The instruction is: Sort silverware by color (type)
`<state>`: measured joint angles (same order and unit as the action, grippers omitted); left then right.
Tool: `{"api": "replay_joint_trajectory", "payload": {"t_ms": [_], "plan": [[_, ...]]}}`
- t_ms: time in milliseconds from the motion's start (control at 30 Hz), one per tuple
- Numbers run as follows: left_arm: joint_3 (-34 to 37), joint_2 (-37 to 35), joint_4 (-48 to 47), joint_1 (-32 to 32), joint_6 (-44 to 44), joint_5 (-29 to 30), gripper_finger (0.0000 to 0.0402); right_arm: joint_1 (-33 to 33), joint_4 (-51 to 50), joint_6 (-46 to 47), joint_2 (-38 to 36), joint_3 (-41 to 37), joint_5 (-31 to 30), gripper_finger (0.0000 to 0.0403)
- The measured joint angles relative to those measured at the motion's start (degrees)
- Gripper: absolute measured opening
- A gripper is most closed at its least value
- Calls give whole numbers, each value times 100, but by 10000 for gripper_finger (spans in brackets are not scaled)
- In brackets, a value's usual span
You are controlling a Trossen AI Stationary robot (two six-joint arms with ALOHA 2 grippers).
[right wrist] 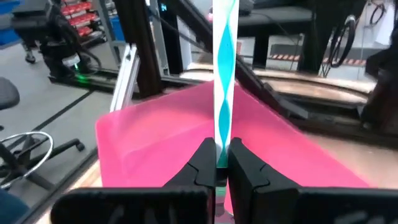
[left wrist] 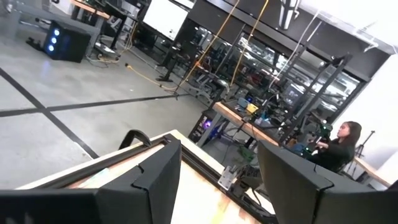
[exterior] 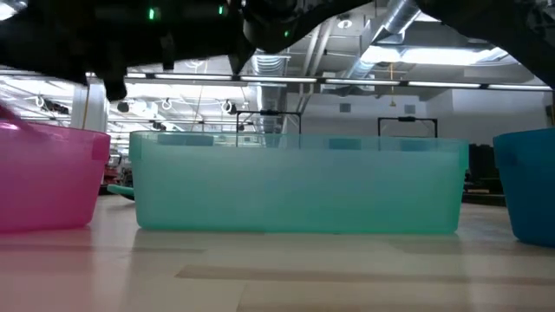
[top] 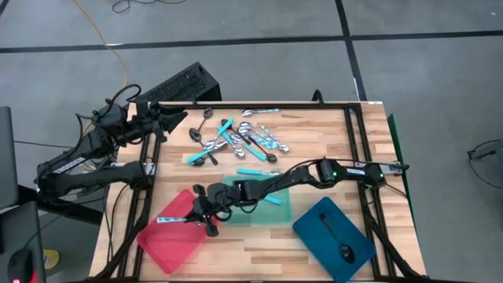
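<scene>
Left gripper [top: 174,119] waits with its fingers apart, empty, at the table's [top: 314,126] far left corner, well away from the red tray [top: 161,244].

Over the red tray hangs the right gripper [top: 200,211], its fingers clamped together on a piece with a white handle patterned in turquoise; the handle sticks straight out past the fingertips, above the tray's floor. Just beside the red tray on the right sits the teal tray [top: 279,211], with turquoise pieces showing in it. Farther right of the red tray is the blue tray [top: 314,228], holding a dark spoon [top: 339,245]. Beyond the red tray, toward the table's far edge, the unsorted pile [top: 236,140] lies loose on the wood.

Risks, as I judge them: the grip is only on one end of a thin, slick piece, so it could pivot or slip. Released here, it lands in red, apart from the plain turquoise pieces in teal.
</scene>
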<state>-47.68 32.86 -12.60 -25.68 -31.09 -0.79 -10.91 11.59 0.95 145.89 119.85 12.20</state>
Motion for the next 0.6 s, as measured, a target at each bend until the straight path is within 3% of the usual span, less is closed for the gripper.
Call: {"api": "replay_joint_trajectory", "payload": {"t_ms": [467, 600], "plan": [[0, 0, 0, -1, 24, 10, 196, -21, -284, -131, 239, -15, 34, 38], [0, 2, 0, -1, 38, 14, 196, -21, -465, -244, 239, -13, 29, 59]]}}
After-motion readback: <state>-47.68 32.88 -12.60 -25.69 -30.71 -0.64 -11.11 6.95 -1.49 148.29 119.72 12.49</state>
